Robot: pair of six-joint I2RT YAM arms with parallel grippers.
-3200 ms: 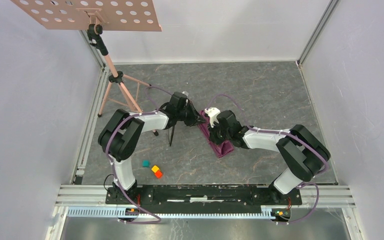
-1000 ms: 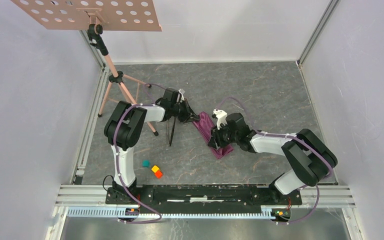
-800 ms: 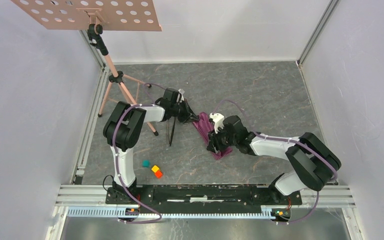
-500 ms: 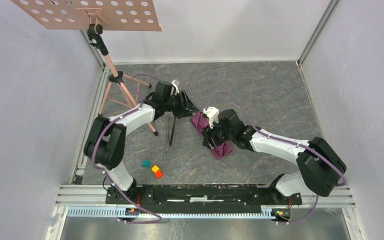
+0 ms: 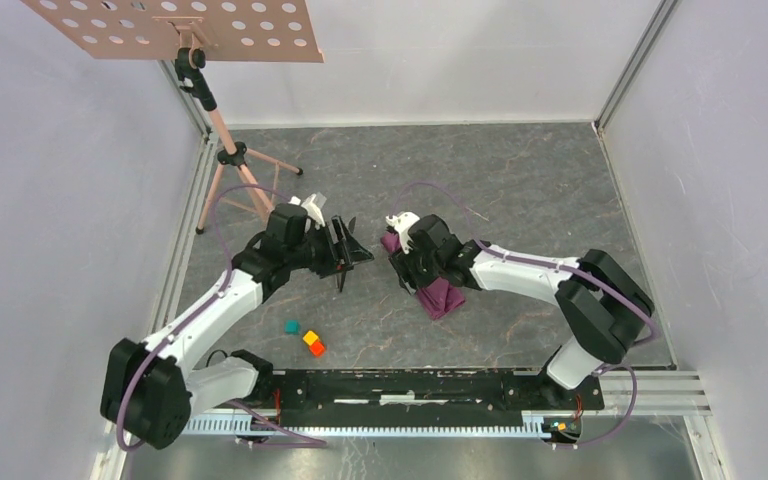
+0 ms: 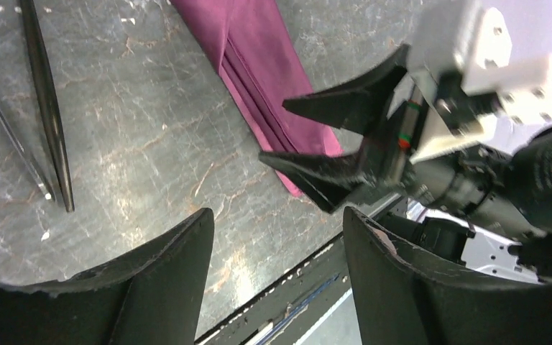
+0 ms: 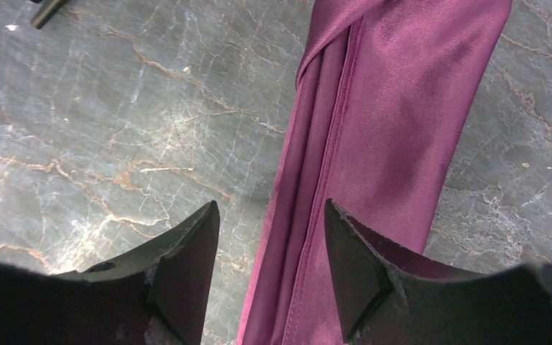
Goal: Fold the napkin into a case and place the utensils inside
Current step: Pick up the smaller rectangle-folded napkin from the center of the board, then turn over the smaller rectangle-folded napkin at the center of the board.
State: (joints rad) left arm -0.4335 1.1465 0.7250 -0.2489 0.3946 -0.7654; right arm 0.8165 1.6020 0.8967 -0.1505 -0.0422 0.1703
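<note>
The plum-purple napkin [image 5: 438, 295] lies folded into a narrow strip on the grey table. My right gripper [image 5: 407, 272] hovers open over its far left part. In the right wrist view the napkin [image 7: 395, 122] has its folded left edge under the gap of that gripper [image 7: 270, 215], with neither finger touching it. My left gripper [image 5: 358, 243] stands open just left of the napkin, holding nothing. The two dark utensils [image 5: 340, 276] lie side by side below it. In the left wrist view the utensils [image 6: 49, 115] lie left of the napkin [image 6: 259, 72], and the open gripper [image 6: 277, 230] is over bare table.
Teal [image 5: 291, 326], yellow [image 5: 311, 338] and orange [image 5: 317, 349] blocks sit near the front left. A pink music stand on a tripod [image 5: 235, 165] stands at the back left. Grey walls enclose the table on three sides.
My left gripper opened, let go of the napkin's far end and pulled back to the left. My right gripper opened wider.
</note>
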